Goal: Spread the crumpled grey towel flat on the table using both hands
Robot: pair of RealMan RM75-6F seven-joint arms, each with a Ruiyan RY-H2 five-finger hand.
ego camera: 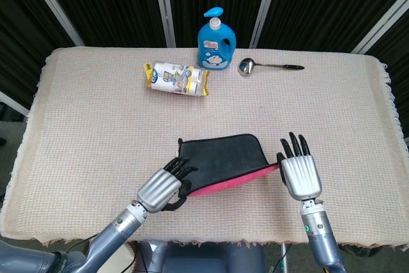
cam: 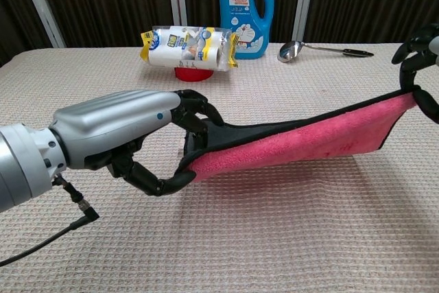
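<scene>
The towel [ego camera: 223,153] is dark grey on top and pink underneath [cam: 309,138]. It hangs stretched between my two hands, just above the table. My left hand [ego camera: 163,187] grips its left end, with fingers curled around the edge [cam: 175,152]. My right hand [ego camera: 300,172] pinches the right corner, its other fingers spread upward. In the chest view the right hand [cam: 417,66] is cut off by the frame edge. The towel slopes up from left to right.
A blue detergent bottle [ego camera: 216,39], a white and yellow packet [ego camera: 177,78] and a metal ladle [ego camera: 268,66] lie at the far side of the table. A beige woven cloth [ego camera: 96,126] covers the table. The fringed front edge is close to my hands.
</scene>
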